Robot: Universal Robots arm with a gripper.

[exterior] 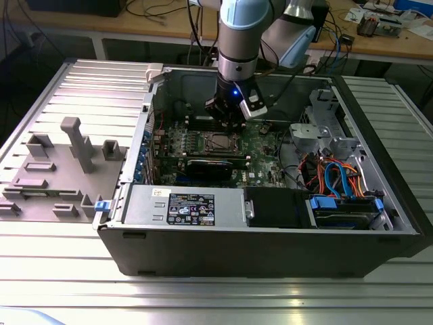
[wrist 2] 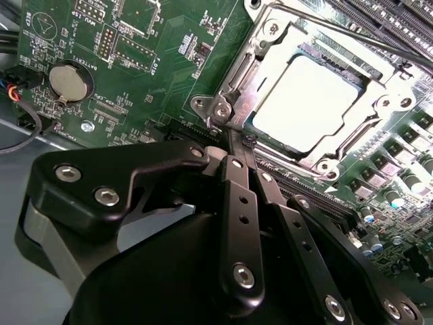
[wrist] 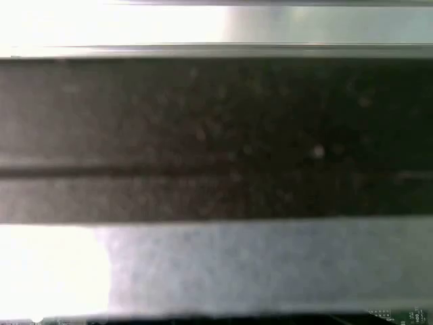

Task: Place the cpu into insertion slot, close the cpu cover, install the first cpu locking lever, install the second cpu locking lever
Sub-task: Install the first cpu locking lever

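Note:
The cpu (wrist 2: 312,101), with its dull silver top, lies flat in the insertion slot (exterior: 220,141) on the green board. The cpu cover (wrist 2: 245,80), a silvery frame, lies down around it, and the chip shows through its window. A thin locking lever rod (wrist 2: 338,30) runs along one side of the frame. In the second wrist view my gripper (wrist 2: 235,143) is shut, its black fingers (wrist 2: 240,196) pressed together with the tips at a corner of the cover by a screw. In the exterior view the gripper (exterior: 229,116) hangs low just behind the socket. I cannot tell whether anything is pinched between the tips.
The open computer case (exterior: 270,244) rests on a ribbed metal table. Close to the socket are a long black card (exterior: 215,164), memory slots (wrist 2: 379,13) and a coin battery (wrist 2: 71,81). A drive bay with blue cables (exterior: 338,183) is at the exterior view's right, a grey fixture (exterior: 61,169) at its left.

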